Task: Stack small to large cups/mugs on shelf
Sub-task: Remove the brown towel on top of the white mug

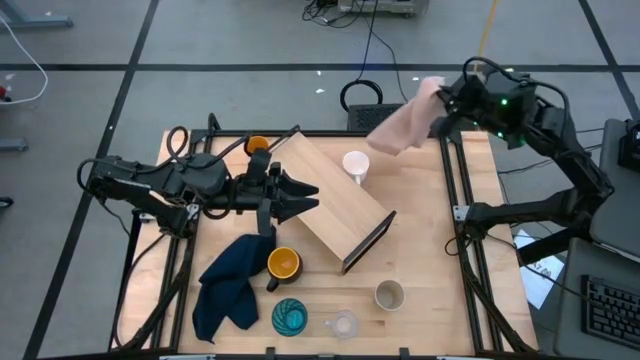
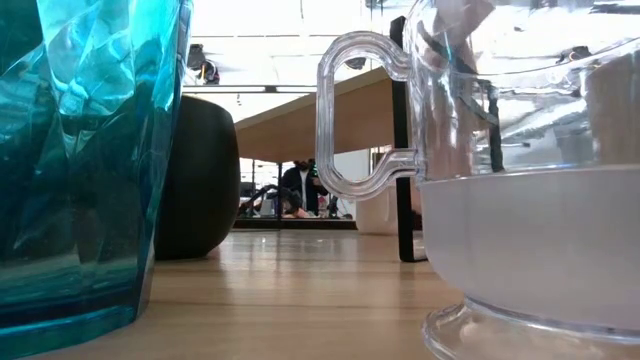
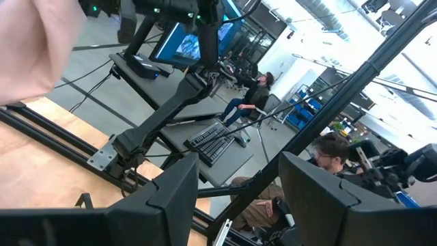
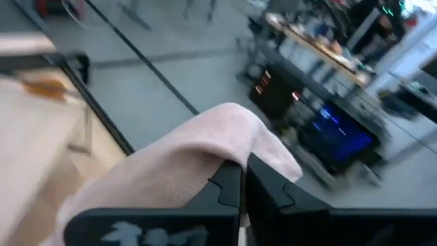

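Holding a pinkish cloth pinched between its closed fingers, the right hand hangs over the table's far right corner, the cloth drooping from it toward the shelf; in the right wrist view the 2 dark fingers meet on a fold of the cloth. The left hand is held high at the table's left side with its 2 fingers spread apart and nothing between them, the tips above the shelf's left edge; in the left wrist view the fingers stand apart with only the room showing between them.

The shelf, a long light-wood board with a dark end support, lies at a slant across the middle of the table; a white mug stands at its far edge, and a small orange cup sits behind its far left corner. Near the front, a yellow mug with a dark handle rests against a dark blue cloth; the teal tumbler and the clear cup stand side by side at the front edge, and a beige cup stands to their right. The low view shows the tumbler and clear cup close up.

People sit in the room beyond the table.
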You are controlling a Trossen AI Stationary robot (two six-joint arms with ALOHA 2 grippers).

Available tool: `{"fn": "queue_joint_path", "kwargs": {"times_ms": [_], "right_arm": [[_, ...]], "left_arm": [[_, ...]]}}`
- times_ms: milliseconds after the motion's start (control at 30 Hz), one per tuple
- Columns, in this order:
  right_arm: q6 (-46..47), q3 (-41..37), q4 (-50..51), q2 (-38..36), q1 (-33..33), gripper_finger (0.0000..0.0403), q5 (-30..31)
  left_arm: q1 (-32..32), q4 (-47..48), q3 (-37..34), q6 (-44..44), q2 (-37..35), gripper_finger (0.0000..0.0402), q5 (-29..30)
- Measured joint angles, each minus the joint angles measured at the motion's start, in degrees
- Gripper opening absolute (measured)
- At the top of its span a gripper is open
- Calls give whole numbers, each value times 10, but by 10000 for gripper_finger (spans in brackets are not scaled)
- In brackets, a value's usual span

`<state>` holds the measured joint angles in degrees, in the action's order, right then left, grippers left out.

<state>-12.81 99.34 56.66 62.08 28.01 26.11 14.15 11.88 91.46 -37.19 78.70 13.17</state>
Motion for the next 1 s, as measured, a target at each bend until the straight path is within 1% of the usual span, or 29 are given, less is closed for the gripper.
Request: {"fn": "queue_joint_path", "kwargs": {"times_ms": [67,167,267,367,467,567,767,867,1000], "right_arm": [[15,14,48,0,0,0,10],[46,26,99,-1,0,0,7],[85,31,147,-1,0,0,-13],[140,30,199,4,0,0,-53],[198,12,227,7,0,0,-125],[242,-23,245,8,0,0,-191],[260,-126,284,5,-1,0,-272],[256,-183,292,0,-12,0,-293],[263,-257,301,-14,-42,0,-295]], "left_arm": [[0,0,0,0,0,205,3],[-4,0,0,2,0,205,4],[-11,0,0,6,0,205,4],[-16,0,0,7,0,205,4],[-18,1,0,7,0,205,4],[-18,1,0,7,0,205,4],[-18,1,0,5,0,205,4],[-15,1,0,-1,0,205,4],[-12,1,0,-4,0,205,3]]}}
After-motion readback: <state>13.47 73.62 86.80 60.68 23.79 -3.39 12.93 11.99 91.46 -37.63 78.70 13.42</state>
